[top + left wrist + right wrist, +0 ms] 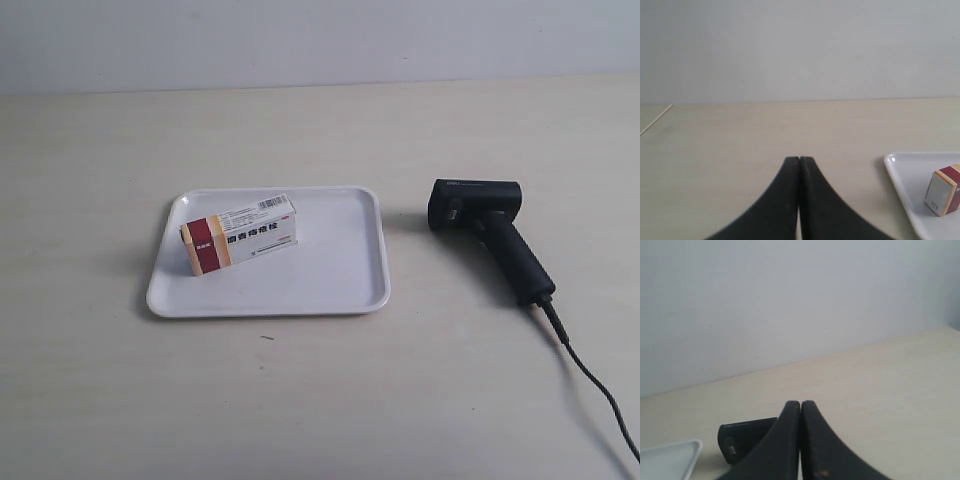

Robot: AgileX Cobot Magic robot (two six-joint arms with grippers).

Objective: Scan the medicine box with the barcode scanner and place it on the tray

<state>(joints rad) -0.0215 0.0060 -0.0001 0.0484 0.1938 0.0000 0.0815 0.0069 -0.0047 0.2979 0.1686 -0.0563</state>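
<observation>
The medicine box [239, 234] lies on the white tray [340, 280] toward its left side, red and tan band at the box's left end, barcode on its top face. The black barcode scanner [490, 235] lies on the table to the tray's right, its cable [590, 375] trailing toward the lower right corner. No arm shows in the exterior view. My left gripper [799, 159] is shut and empty above bare table, with the tray's corner [900, 172] and the box [944, 192] off to one side. My right gripper [800, 403] is shut and empty; the scanner's head [742, 442] lies beyond it, partly hidden by one finger.
A pale wooden tabletop [300, 400] spreads around the tray and scanner, ending at a plain light wall [320, 40] at the back. A corner of the tray [670, 457] shows in the right wrist view. A thin pale line [655, 120] crosses the table's far corner.
</observation>
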